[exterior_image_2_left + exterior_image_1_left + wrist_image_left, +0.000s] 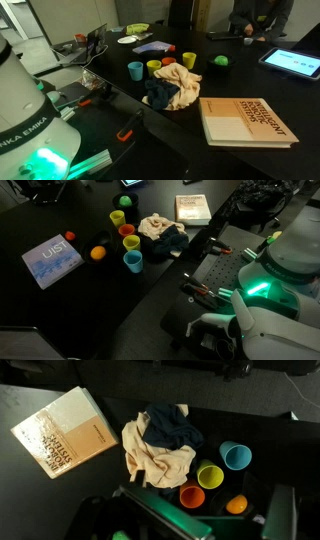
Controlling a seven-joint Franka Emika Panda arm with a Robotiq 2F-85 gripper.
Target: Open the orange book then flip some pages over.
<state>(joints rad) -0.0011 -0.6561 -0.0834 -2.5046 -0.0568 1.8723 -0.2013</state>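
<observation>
The orange book lies closed and flat on the black table, so its pages are hidden. It shows in both exterior views (192, 208) (247, 122) and at the upper left of the wrist view (65, 430). My gripper (188, 520) hangs high above the table, far from the book. Only the edges of its fingers show at the bottom of the wrist view. They are wide apart and hold nothing.
A heap of beige and dark blue cloth (160, 440) (160, 230) (172, 88) lies beside the book. Past it stand blue (236, 456), yellow-green (210, 477) and orange (191, 496) cups and an orange ball (236, 505). A larger blue book (52, 260) lies at the far end.
</observation>
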